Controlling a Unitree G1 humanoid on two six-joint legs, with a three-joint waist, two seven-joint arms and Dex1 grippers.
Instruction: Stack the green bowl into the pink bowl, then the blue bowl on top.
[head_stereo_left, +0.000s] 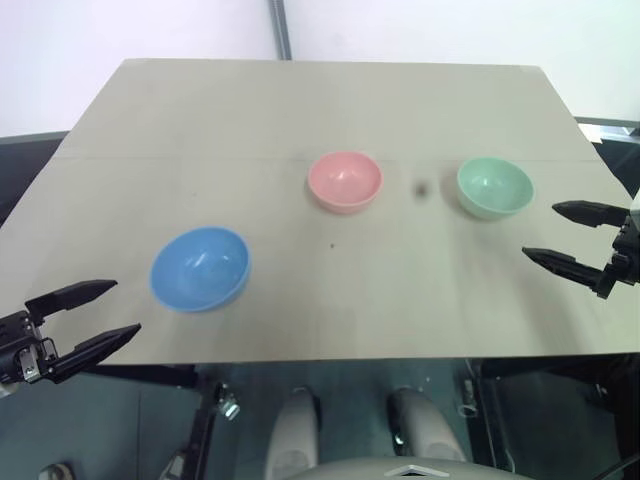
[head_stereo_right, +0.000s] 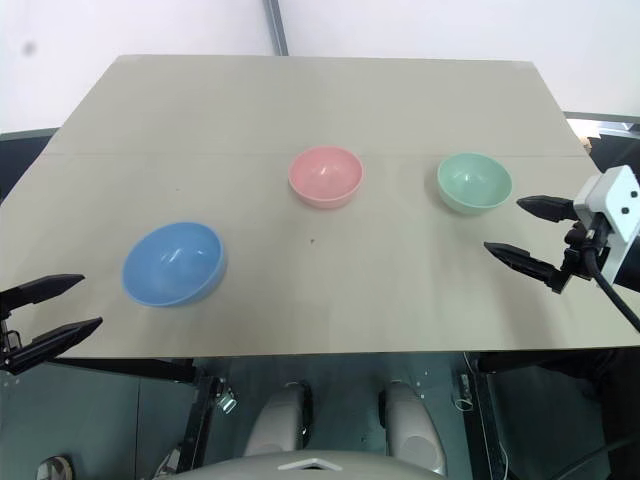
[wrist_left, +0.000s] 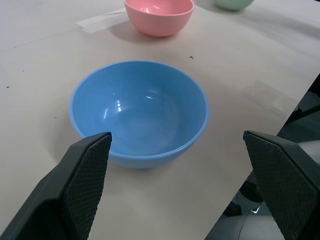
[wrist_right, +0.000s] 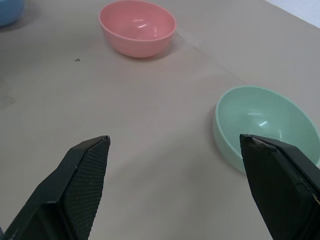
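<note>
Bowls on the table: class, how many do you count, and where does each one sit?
3. The blue bowl is nearest, on the left; the pink bowl is mid-table; the green bowl is at right. All stand apart, none hidden.

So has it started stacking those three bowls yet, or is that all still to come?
Nothing is stacked yet. The green bowl, pink bowl and blue bowl sit apart on the table. The right pincer is open beside the green bowl, the left pincer open near the blue. Both stacking steps remain.

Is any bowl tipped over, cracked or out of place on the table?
Nothing stands out. The blue bowl, pink bowl and green bowl all sit upright, apart and empty on the table, with no visible damage.
</note>
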